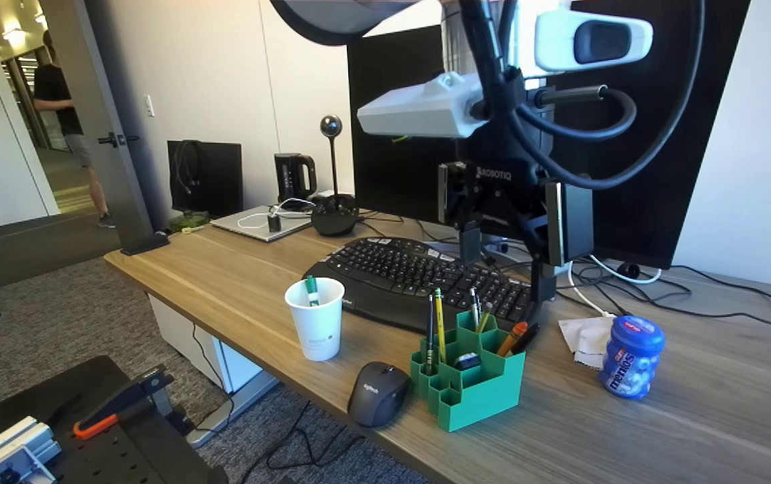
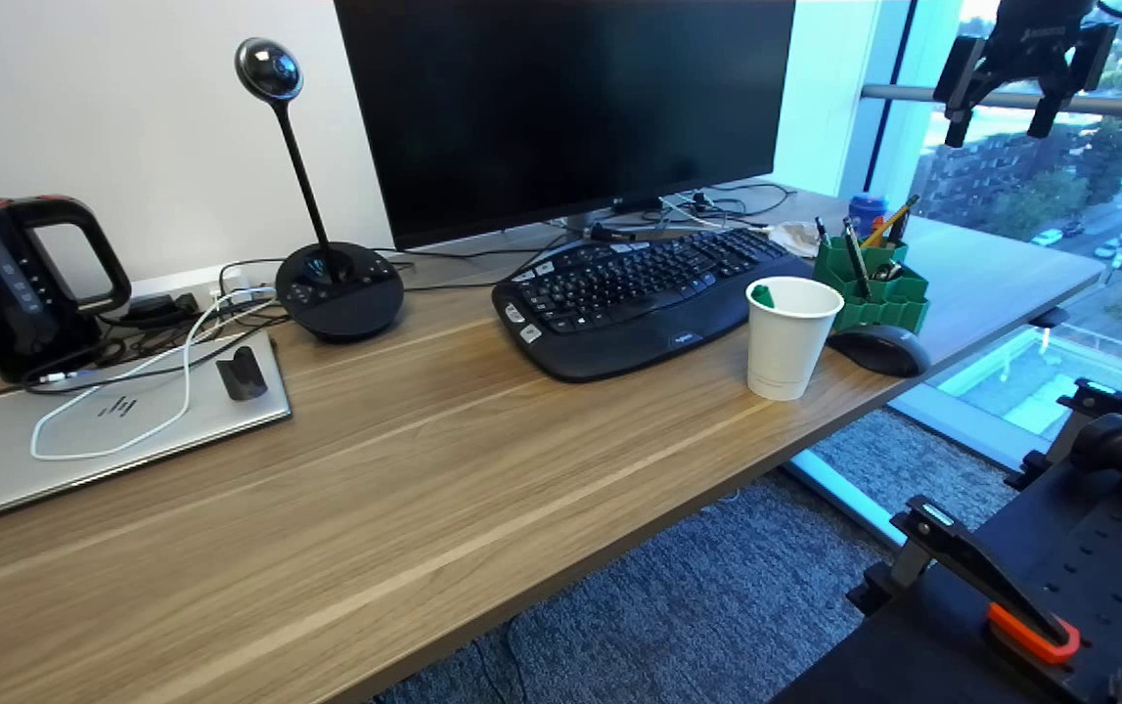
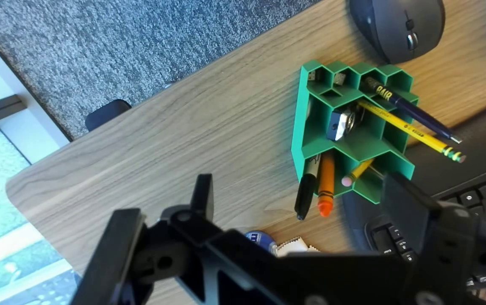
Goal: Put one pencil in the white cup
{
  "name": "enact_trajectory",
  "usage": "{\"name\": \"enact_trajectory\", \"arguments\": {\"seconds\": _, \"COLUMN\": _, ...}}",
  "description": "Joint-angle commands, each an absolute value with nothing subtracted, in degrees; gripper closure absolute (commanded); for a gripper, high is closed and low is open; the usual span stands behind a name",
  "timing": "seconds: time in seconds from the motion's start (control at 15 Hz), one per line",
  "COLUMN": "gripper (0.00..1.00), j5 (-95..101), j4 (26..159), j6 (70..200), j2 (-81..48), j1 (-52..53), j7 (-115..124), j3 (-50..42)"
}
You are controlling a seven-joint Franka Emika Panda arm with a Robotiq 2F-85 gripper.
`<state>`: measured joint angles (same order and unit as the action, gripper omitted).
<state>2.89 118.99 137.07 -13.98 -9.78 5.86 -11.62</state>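
Observation:
The white cup (image 1: 321, 333) stands upright near the desk's front edge in both exterior views, with a green-capped marker (image 1: 312, 292) inside. Out of view in the wrist view, the cup is beside the mouse. Two yellow pencils are in the green organiser (image 3: 301, 114): a long pencil (image 3: 412, 130) leaning out past its rim, and a shorter pencil (image 3: 358, 170) with a pink eraser end. Their lower ends are hidden in the compartments. My gripper (image 3: 298, 183) is open, nothing between its fingers. It hangs above the desk, pointing down, apart from organiser and cup (image 2: 785, 342).
Next to the organiser lie a dark mouse (image 1: 380, 393) and a black keyboard (image 1: 398, 282). A blue Mentos jar (image 1: 632, 356) and a napkin (image 1: 585, 338) are nearby. A dark pen (image 3: 416, 111), black marker (image 3: 306, 190) and orange crayon (image 3: 326, 182) share the organiser. A monitor (image 2: 580, 117) stands behind.

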Motion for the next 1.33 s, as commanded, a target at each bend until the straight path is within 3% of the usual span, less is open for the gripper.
{"name": "enact_trajectory", "arguments": {"seconds": 0.0, "gripper": 0.00, "j5": 2.68, "j4": 118.77, "j6": 137.07, "j2": -14.05, "j1": -10.08, "j7": 5.48, "j3": -11.45}}
{"name": "enact_trajectory", "arguments": {"seconds": 1.27, "gripper": 0.00, "j5": 1.59, "j4": 115.60, "j6": 131.83, "j2": -18.75, "j1": -10.41, "j7": 5.91, "j3": -11.46}}
